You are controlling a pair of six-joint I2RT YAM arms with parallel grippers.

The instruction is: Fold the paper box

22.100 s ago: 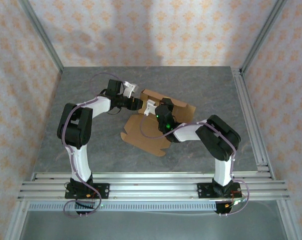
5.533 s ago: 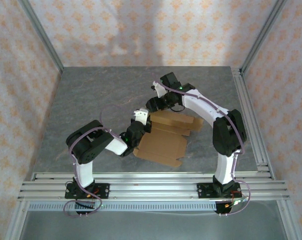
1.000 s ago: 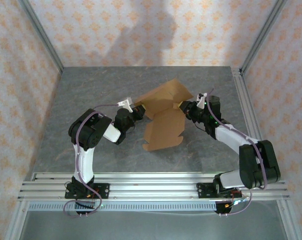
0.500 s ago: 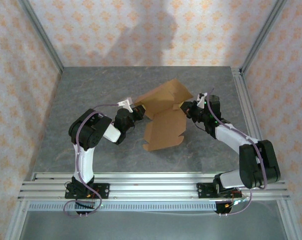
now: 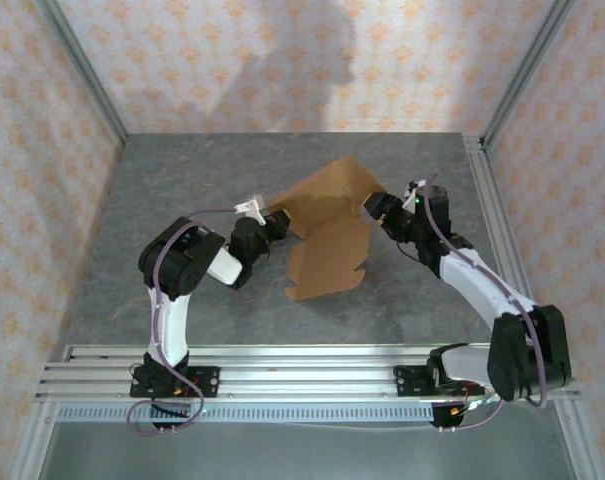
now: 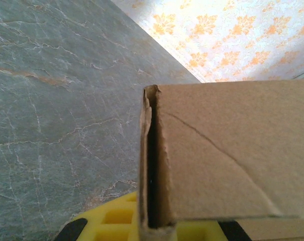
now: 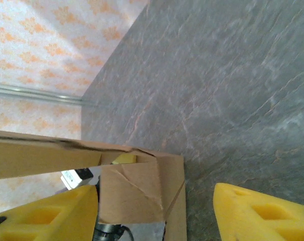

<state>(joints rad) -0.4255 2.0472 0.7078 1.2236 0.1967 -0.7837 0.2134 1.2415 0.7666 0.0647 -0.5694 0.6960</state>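
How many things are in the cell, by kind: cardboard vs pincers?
paper box: 1
pincers: 2 (left pincer, right pincer)
Total: 3

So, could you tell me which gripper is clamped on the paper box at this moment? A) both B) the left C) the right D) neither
B: the left gripper pinches the paper box at its edge between yellow pads, while the right gripper has its jaws standing apart.
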